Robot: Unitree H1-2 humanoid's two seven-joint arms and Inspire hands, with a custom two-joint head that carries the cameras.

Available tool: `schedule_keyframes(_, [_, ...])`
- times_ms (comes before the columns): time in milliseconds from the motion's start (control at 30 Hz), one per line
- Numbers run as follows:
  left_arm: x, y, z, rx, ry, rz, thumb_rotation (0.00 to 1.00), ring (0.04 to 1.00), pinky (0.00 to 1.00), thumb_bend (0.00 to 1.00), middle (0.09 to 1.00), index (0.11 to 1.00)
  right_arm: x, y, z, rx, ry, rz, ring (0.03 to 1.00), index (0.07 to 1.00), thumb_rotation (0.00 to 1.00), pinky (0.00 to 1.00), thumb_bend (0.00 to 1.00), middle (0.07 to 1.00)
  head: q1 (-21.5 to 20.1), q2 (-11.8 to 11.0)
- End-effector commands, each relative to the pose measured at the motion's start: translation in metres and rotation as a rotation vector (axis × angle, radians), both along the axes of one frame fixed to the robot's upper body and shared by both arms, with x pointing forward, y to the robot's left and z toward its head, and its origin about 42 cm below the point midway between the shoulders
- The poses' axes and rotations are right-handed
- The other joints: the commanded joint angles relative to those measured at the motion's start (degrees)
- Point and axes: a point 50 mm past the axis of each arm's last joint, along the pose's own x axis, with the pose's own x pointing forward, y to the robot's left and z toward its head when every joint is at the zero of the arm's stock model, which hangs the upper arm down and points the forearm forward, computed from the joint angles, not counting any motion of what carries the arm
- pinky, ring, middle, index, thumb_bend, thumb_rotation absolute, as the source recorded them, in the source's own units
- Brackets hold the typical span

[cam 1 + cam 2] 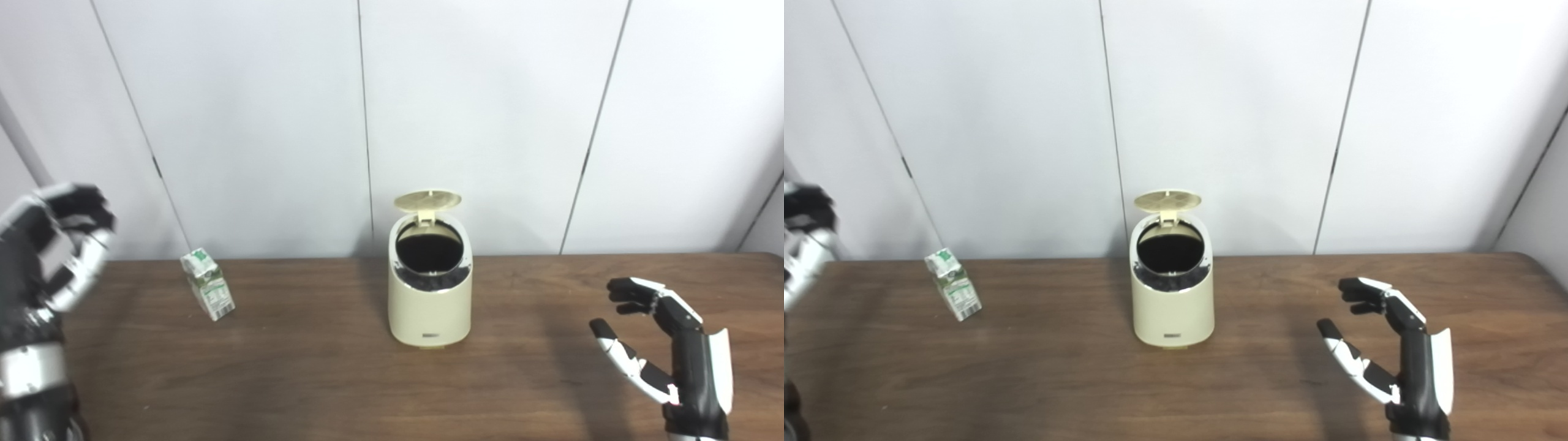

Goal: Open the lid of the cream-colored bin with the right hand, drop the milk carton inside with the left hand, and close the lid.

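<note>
Both hands hang empty, fingers apart: right hand [664, 343] low, left hand [64, 245] raised. Its carton [208, 292] stands tilted just right of it on the bench [306, 367], well left of the open-lidded bin [430, 294].

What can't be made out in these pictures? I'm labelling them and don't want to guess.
- Inside of the bin: both views show only black below the rim, so what it holds is unknown.
- Left robot hand: blurred in the left eye view, mostly cut by the edge in the right eye view.
- Milk carton: print too small to read.
</note>
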Motion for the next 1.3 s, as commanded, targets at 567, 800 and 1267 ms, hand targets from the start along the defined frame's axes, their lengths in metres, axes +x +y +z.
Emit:
schedule_keyframes(567, [0.049, -0.001, -0.037, -0.042, 0.280, -0.090, 0.36, 0.859, 0.79, 0.99, 0.873, 0.970, -0.010, -0.060, 0.019, -0.012, -0.047, -0.045, 0.586, 0.603, 0.28, 0.47, 0.28, 0.619, 22.1, -4.5])
schedule_keyframes(800, [0.057, -0.010, -0.043, 0.005, 0.340, -0.042, 0.36, 0.869, 0.81, 1.00, 0.874, 0.961, -0.008, -0.069, 0.020, -0.003, -0.023, -0.030, 0.593, 0.605, 0.31, 0.48, 0.27, 0.617, 28.3, -5.3])
schedule_keyframes(1267, [0.081, -0.012, -0.060, -0.025, 0.418, -0.086, 0.30, 0.907, 0.88, 1.00, 0.876, 0.951, -0.005, -0.069, 0.026, 0.018, -0.008, -0.003, 0.589, 0.604, 0.31, 0.49, 0.26, 0.615, 28.4, -5.2])
